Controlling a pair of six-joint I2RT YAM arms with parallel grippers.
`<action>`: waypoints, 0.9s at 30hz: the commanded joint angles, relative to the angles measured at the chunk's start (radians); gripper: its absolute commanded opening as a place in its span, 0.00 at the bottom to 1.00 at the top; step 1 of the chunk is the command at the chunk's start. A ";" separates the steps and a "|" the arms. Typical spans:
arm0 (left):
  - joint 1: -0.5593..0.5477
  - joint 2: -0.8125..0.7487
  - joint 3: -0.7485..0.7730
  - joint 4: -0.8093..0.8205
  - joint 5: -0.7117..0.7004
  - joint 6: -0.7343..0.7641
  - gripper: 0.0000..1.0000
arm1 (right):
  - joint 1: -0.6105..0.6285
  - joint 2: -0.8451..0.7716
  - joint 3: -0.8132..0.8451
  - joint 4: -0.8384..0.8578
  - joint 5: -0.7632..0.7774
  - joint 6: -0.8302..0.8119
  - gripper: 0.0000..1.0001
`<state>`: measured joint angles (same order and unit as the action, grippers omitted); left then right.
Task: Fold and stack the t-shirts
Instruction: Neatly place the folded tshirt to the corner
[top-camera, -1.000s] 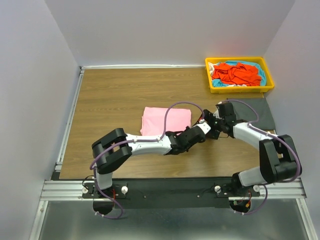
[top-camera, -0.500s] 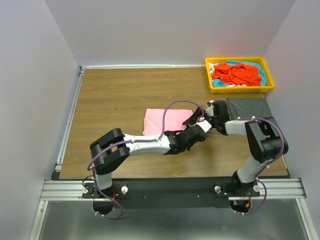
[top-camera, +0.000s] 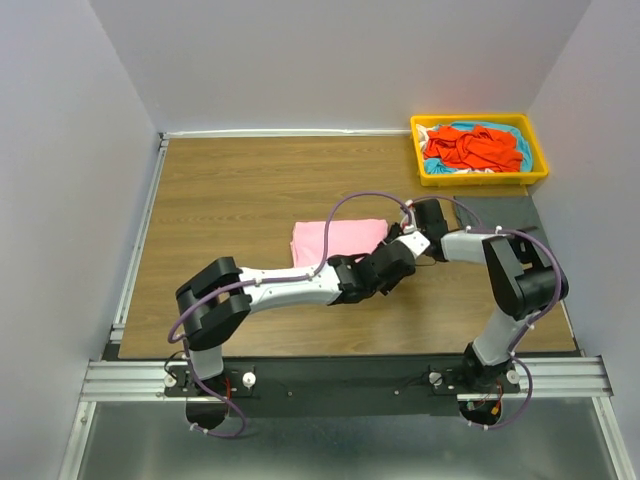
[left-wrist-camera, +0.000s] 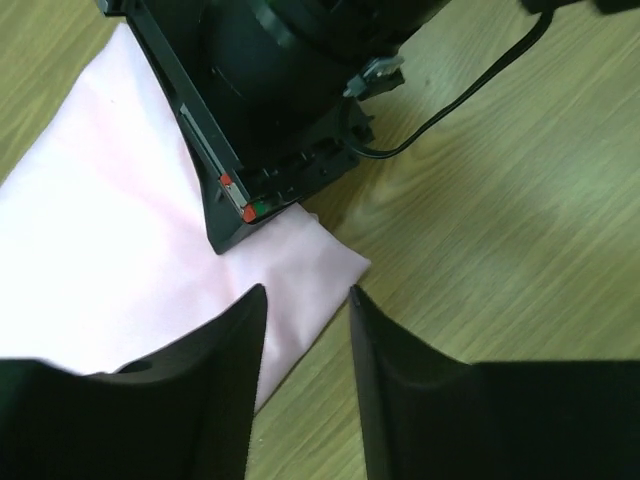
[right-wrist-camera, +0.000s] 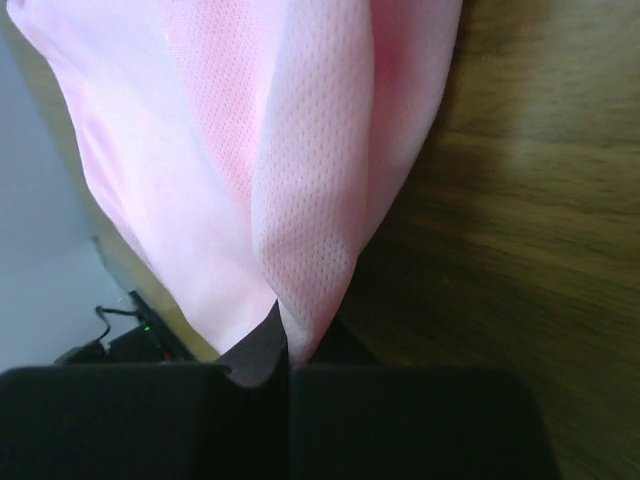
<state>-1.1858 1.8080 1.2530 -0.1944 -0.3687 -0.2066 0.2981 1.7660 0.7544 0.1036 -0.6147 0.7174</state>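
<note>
- Pink cotton first: the light pink t-shirt (top-camera: 335, 240) lies folded into a flat rectangle near the middle of the wooden table (top-camera: 230, 190).
- At the shirt's right edge, the right gripper (right-wrist-camera: 288, 338) has its fingers pressed together on a fold of the pink cloth. The fabric stands up in a ridge from the pinch.
- The left gripper (left-wrist-camera: 306, 300) sits over the near right corner of the same shirt with its two fingers parted. Pink cloth and bare wood show between them and nothing is clamped. Whether the tips touch the cloth cannot be told.
- The two grippers are close together, the right one just on the far side of the left. In the left wrist view its black body covers the shirt's edge.
- The dark grey t-shirt (top-camera: 505, 212) lies flat at the right side of the table, partly covered by the right arm (top-camera: 520, 275).
- The orange-red t-shirt (top-camera: 470, 148) is crumpled on top of the turquoise t-shirt (top-camera: 522, 150). Both are inside the yellow tray (top-camera: 482, 180) at the far right corner, well apart from the pink shirt.
</note>
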 joint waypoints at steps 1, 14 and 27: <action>0.002 -0.100 0.045 -0.019 -0.034 -0.001 0.57 | 0.004 -0.056 0.089 -0.229 0.133 -0.148 0.01; 0.452 -0.489 -0.190 -0.045 -0.122 0.041 0.79 | 0.001 -0.106 0.341 -0.631 0.811 -0.505 0.01; 0.634 -0.699 -0.474 0.058 -0.065 -0.083 0.82 | -0.010 -0.103 0.431 -0.642 1.319 -0.795 0.01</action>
<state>-0.5537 1.1671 0.7784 -0.2031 -0.4519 -0.2516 0.2989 1.6848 1.1591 -0.5175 0.5320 0.0349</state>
